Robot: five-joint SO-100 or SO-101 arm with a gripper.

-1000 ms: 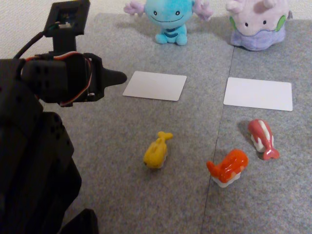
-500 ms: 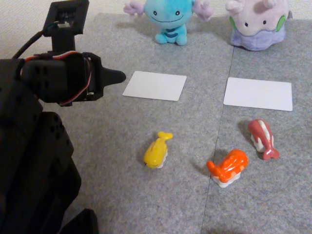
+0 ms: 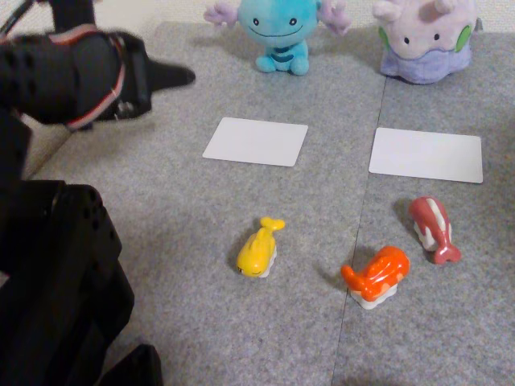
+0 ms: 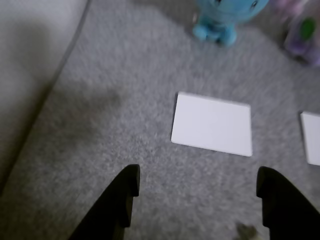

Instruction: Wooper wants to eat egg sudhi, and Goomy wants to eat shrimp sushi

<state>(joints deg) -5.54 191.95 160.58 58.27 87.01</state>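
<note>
Wooper (image 3: 279,32), the blue smiling plush, sits at the back of the grey mat, and Goomy (image 3: 424,40), the lilac blob plush, sits to its right. Their lower parts also show blurred in the wrist view, Wooper (image 4: 222,20) and Goomy (image 4: 302,30). The yellow egg sudhi (image 3: 259,249) lies mid-mat. The orange shrimp sushi (image 3: 376,275) lies to its right. My gripper (image 3: 179,76) hangs high at the upper left, far from both toys. In the wrist view the gripper (image 4: 197,182) stands open, with nothing between its black fingers (image 4: 125,192).
A white card (image 3: 256,141) lies before Wooper and another white card (image 3: 426,154) before Goomy. A red-pink striped toy (image 3: 433,229) lies right of the shrimp sushi. My black arm base (image 3: 56,289) fills the left foreground. Bare floor borders the mat's left edge (image 4: 30,75).
My arm has risen, carrying the gripper up and slightly left in the fixed view. The toys, cards and plushes have not moved.
</note>
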